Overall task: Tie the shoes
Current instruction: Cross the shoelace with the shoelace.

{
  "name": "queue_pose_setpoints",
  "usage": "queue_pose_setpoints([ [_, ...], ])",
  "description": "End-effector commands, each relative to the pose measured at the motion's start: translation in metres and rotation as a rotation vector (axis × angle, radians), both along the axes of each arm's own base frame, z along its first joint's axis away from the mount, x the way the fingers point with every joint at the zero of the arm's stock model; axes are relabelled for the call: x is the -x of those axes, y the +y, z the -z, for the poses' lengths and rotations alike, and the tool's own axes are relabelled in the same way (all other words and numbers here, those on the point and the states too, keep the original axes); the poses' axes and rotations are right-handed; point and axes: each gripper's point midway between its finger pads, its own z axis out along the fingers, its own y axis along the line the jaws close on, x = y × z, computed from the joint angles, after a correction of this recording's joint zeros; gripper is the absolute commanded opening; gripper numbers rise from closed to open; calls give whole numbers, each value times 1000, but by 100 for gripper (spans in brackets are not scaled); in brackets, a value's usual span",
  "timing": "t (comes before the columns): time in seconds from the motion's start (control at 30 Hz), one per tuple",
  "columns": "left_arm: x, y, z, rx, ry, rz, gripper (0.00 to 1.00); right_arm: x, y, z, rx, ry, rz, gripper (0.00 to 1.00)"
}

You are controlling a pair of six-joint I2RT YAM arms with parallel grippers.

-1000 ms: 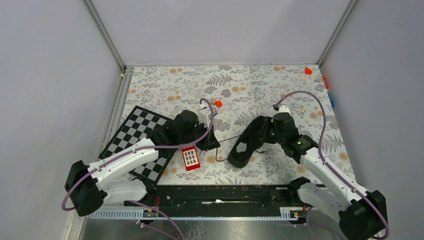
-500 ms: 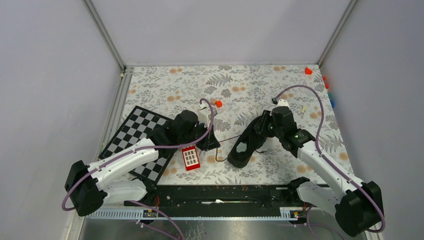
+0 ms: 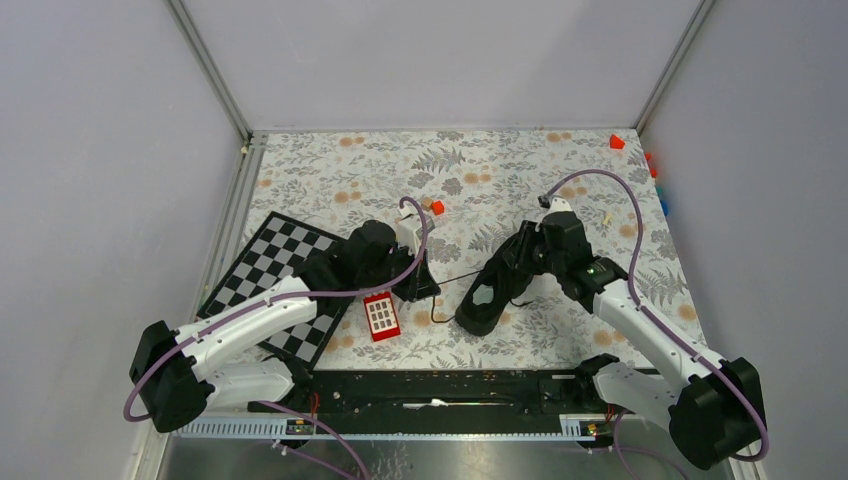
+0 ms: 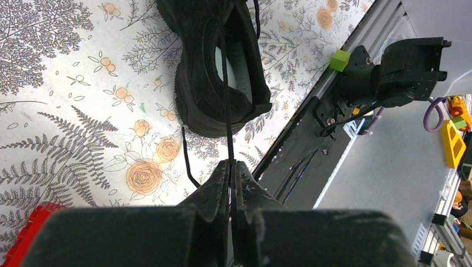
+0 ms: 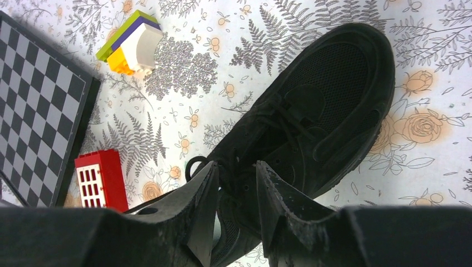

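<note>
left wrist: left gripper [image 4: 231, 167] is pinching a lace [image 4: 227, 111] taut, right gripper [image 5: 236, 167] is hovering half-open over the sneaker [image 5: 328, 105] (no knot yet).

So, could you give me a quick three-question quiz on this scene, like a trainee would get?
1. True or false: the left gripper is pinching a thin black lace of the all-black low-top sneaker.
2. The right gripper is: A shut tight; B open, over the sneaker's laces; C gripping the sneaker's heel.
3. Fill in: the red window-patterned brick lies beside a flat black-and-white ____.
Key: 1 true; 2 B; 3 chessboard.
</note>
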Motion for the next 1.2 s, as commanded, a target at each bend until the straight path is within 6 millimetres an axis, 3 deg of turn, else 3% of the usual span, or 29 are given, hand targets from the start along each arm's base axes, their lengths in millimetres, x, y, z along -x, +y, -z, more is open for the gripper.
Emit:
queue_pose_setpoints([
  [0.0, -3, -6, -19, 43, -51, 18, 0, -3, 7, -10, -22, -22, -36, 38],
  [0.37, -3, -5, -18, 40, -53, 14, 0, -5, 13, 2, -14, 27, -63, 36],
  [0.73, -3, -5, -16, 35, -50, 12, 0, 0, 12, -13, -38, -21, -77, 40],
  [1.17, -3, -4, -15, 35, -49, 13, 0, 9, 11, -19, -23, -18, -111, 35],
])
